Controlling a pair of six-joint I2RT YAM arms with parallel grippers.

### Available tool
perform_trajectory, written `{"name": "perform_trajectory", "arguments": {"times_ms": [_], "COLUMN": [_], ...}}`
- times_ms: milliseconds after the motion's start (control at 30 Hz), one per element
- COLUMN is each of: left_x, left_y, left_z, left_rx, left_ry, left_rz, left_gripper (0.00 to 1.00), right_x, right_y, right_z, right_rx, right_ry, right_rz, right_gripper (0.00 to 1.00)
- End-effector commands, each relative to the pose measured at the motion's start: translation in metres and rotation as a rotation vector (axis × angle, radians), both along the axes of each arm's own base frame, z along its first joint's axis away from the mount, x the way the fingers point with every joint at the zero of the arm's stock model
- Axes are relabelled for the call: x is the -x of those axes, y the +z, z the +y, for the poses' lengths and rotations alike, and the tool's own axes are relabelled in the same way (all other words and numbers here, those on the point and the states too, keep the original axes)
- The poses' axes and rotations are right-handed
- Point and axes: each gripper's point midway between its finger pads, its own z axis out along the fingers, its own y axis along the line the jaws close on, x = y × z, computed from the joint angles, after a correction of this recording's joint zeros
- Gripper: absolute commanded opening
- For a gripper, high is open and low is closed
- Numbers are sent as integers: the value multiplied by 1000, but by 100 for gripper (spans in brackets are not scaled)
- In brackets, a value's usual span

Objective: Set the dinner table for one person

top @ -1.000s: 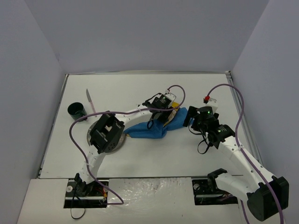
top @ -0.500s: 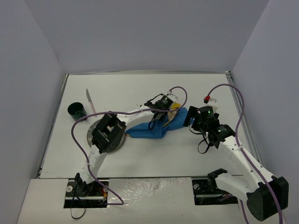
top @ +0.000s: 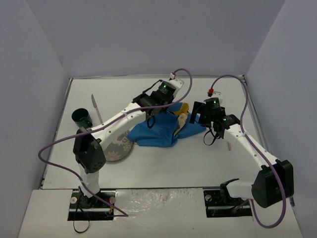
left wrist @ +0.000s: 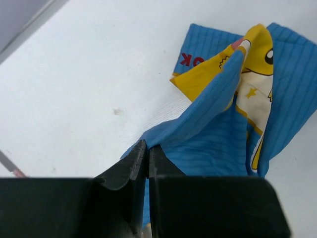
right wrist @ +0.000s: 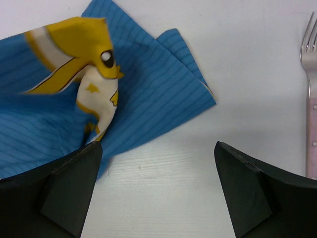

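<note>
On the dinner table [top: 198, 163] a blue cartoon-print cloth placemat [top: 158, 130] lies crumpled near the middle. My left gripper [top: 167, 105] is shut on an edge of the cloth and holds that edge raised. In the left wrist view the jaws [left wrist: 147, 147] meet with blue fabric [left wrist: 223, 139] pinched at their tips. My right gripper [top: 197, 115] stands open just right of the cloth. In the right wrist view it [right wrist: 157, 148] hovers over bare table with nothing between its fingers, and the cloth's corner [right wrist: 148, 99] lies just beyond its left finger.
A dark green cup [top: 80, 117] and a pink-handled knife [top: 95, 109] sit at the far left. A patterned plate [top: 118, 147] lies partly under the left arm. A pink-handled fork [right wrist: 309, 99] lies to the right of the right gripper. Grey walls enclose the table.
The left gripper has shut on the cloth and swung up and back with it, raising the edge and spreading the cloth. The right gripper has moved back towards the cloth's right corner.
</note>
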Motion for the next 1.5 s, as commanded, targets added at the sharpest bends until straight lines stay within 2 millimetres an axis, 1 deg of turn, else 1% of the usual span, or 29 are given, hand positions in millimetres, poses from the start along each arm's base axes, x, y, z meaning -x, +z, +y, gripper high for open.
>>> {"name": "perform_trajectory", "arguments": {"times_ms": [0, 33, 67, 100, 133, 200, 233, 333, 367, 400, 500, 567, 633, 667, 767, 800, 867, 900, 933, 967, 1000, 1067, 1167, 1233, 1267, 1400, 1467], "left_x": [15, 21, 25, 29, 34, 47, 51, 68, 73, 79, 96, 104, 113, 116, 125, 126, 129, 131, 132, 132, 133, 134, 135, 135, 135, 137, 137], "left_y": [57, 57, 51, 52, 56, 50, 47, 32, 28, 21, 3, -6, -14, -17, -28, -28, -32, -34, -35, -36, -36, -39, -42, -44, -46, -50, -51], "left_z": [40, 48, 54, 61, 67, 84, 92, 116, 121, 129, 141, 148, 153, 156, 162, 164, 169, 173, 176, 178, 180, 183, 183, 183, 182, 183, 184], "left_rx": [5, -6, -22, -25, -16, -27, -29, -27, -27, -22, -2, -1, 7, 11, 12, 16, 12, 9, 10, 17, 23, 26, 42, 50, 53, 55, 53], "left_ry": [55, 58, 67, 77, 88, 110, 127, 194, 208, 229, 257, 277, 296, 305, 317, 326, 340, 347, 356, 365, 368, 380, 382, 383, 384, 386, 390], "left_rz": [-74, -67, -54, -52, -57, -42, -34, 14, 26, 44, 94, 123, 149, 160, 185, 186, 197, 202, 206, 209, 212, 219, 228, 240, 245, 257, 254], "left_gripper": [0, 0, 0, 0, 0, 0, 0, 0, 0, 0, 0, 0, 0, 0, 0, 0, 0, 0, 0, 0, 0, 0, 0, 0, 0, 0, 0], "right_x": [-30, -32, -35, -38, -41, -46, -46, -54, -56, -60, -73, -83, -96, -102, -121, -129, -138, -146, -151, -156, -162, -167, -178, -182, -184, -190, -189], "right_y": [28, 27, 29, 32, 35, 41, 43, 44, 47, 39, 28, 24, 25, 21, -1, -7, -22, -21, -29, -41, -43, -62, -72, -88, -92, -103, -109], "right_z": [15, 15, 16, 16, 16, 17, 22, 27, 28, 31, 37, 43, 45, 45, 45, 46, 47, 49, 50, 51, 52, 55, 62, 69, 71, 77, 82], "right_rx": [-42, -41, -42, -41, -40, -43, -58, -64, -58, -49, -25, -13, 18, 36, 108, 133, 168, 182, 197, 212, 230, 240, 250, 239, 239, 233, 229], "right_ry": [66, 70, 75, 79, 82, 96, 120, 154, 162, 187, 233, 267, 298, 310, 355, 376, 412, 433, 452, 470, 491, 526, 581, 625, 638, 678, 700], "right_rz": [-64, -59, -64, -70, -75, -89, -87, -83, -91, -70, -44, -37, -48, -43, -14, -11, 9, -2, 6, 24, 18, 46, 37, 52, 54, 52, 60], "right_gripper": [92, 92, 92, 91, 91, 91, 91, 90, 89, 89, 88, 87, 86, 86, 85, 85, 85, 85, 85, 85, 85, 85, 85, 85, 85, 85, 85]}}
